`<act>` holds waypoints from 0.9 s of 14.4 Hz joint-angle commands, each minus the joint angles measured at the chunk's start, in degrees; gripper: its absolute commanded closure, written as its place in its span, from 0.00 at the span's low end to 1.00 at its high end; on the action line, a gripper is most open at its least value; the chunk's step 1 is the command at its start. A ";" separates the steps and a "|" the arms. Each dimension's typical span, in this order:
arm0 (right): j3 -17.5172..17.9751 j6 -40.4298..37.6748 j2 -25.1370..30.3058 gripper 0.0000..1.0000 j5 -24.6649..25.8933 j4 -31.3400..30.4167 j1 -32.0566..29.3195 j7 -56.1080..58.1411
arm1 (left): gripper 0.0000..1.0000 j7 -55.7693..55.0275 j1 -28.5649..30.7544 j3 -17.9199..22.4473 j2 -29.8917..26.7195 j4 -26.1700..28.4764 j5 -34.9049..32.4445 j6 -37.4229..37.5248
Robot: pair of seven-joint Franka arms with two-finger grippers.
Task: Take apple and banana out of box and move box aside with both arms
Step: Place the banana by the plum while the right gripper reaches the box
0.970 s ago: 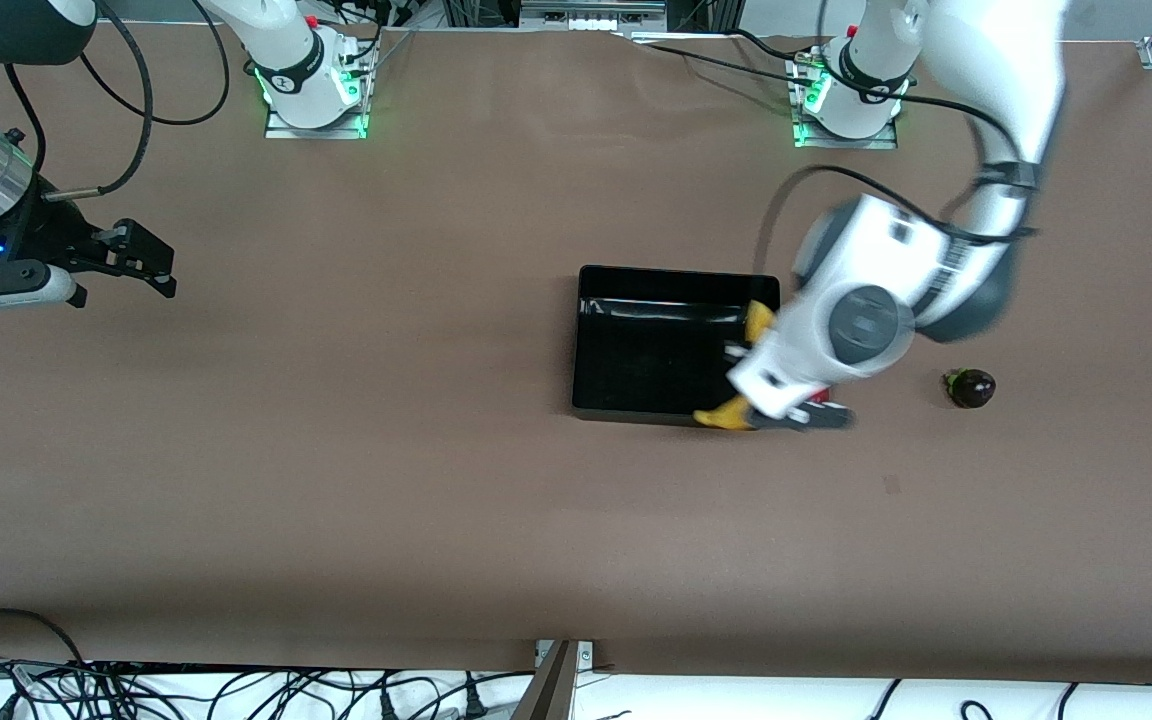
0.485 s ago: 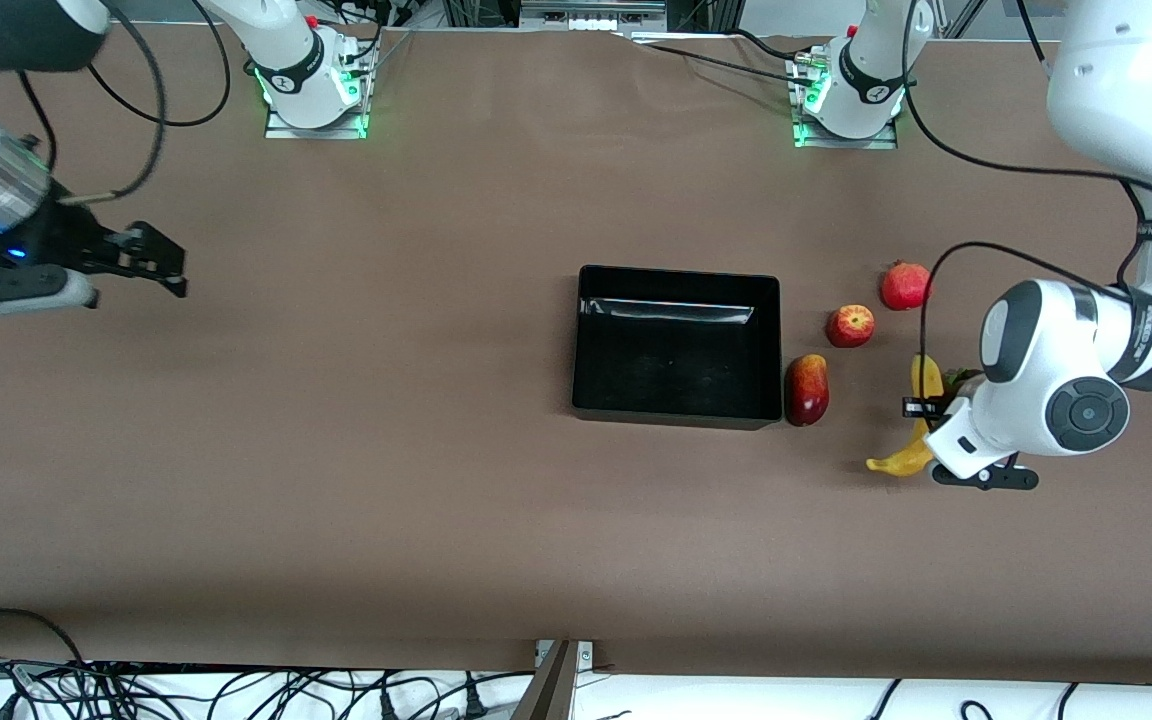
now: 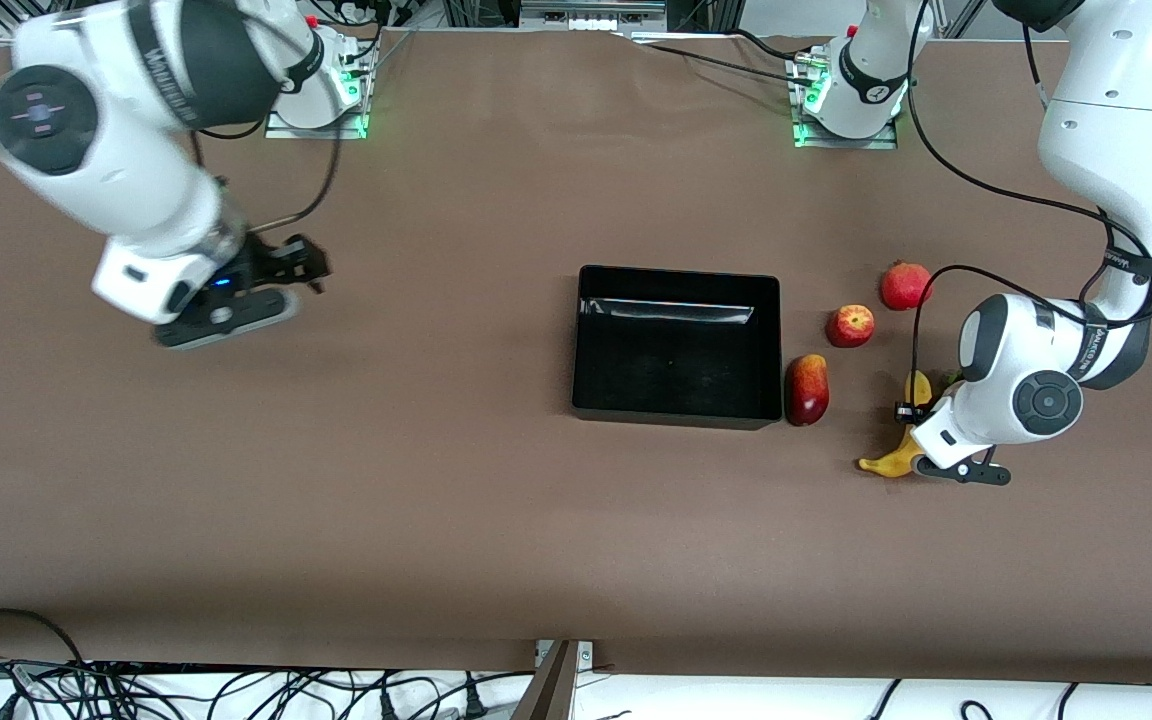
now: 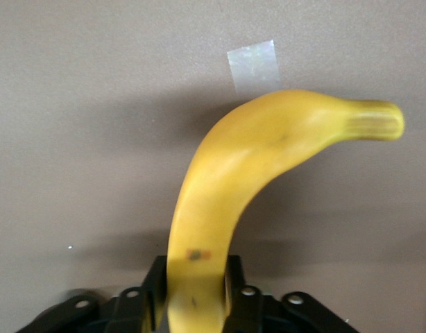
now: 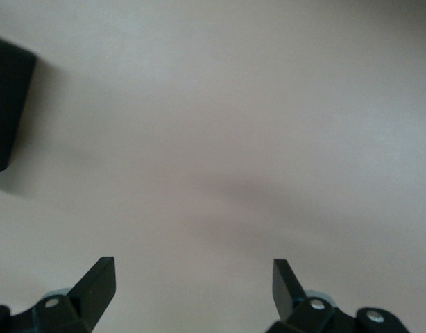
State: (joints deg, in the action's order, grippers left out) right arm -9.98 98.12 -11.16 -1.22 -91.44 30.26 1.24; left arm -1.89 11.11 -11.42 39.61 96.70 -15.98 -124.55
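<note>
The black box (image 3: 676, 400) lies at the table's middle and holds nothing. My left gripper (image 3: 921, 432) is shut on the yellow banana (image 3: 894, 461) at the left arm's end of the table, low over the tabletop. In the left wrist view the banana (image 4: 227, 187) runs out from between the left gripper's (image 4: 196, 281) fingers. The red apple with yellowish patches (image 3: 850, 325) sits on the table between the box and the left arm. My right gripper (image 3: 302, 262) is open and empty over bare table toward the right arm's end, and it shows open in the right wrist view (image 5: 192, 277).
A red mango-like fruit (image 3: 807, 390) lies against the box's wall at the left arm's end. A round red fruit (image 3: 904, 285) sits beside the apple, farther from the front camera. A box corner (image 5: 5, 104) shows in the right wrist view. A tape patch (image 4: 253, 64) lies by the banana.
The left arm went from over the box's edge to the table at its own end, banana still held, uncovering three red fruits. The right arm swung toward the middle.
</note>
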 commanded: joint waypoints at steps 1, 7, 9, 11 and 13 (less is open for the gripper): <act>-0.21 1.70 -3.41 0.00 -3.23 1.00 5.33 -10.40 | 0.00 0.74 0.32 -0.70 -2.17 0.95 -1.60 0.27; -0.13 14.45 -11.76 0.00 -7.04 1.09 15.26 -25.55 | 0.00 1.45 -0.21 -3.34 -8.41 -9.22 -0.64 13.85; -0.13 18.75 -15.19 0.00 -7.30 1.09 17.89 -31.18 | 0.00 1.54 -0.12 -5.09 -10.25 -15.02 -0.37 21.59; -0.13 23.59 -18.88 0.00 -7.30 1.09 20.10 -34.27 | 0.00 1.36 -0.12 -6.50 -12.01 -19.59 1.38 28.62; -0.13 28.16 -22.48 0.00 -7.21 1.61 22.29 -37.34 | 0.00 1.10 0.14 -6.42 -14.12 -22.42 5.15 34.52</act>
State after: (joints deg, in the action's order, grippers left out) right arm -9.40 122.90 -30.09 -7.78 -91.48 50.51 -33.17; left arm -1.70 10.87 -17.73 26.48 77.60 -13.99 -95.06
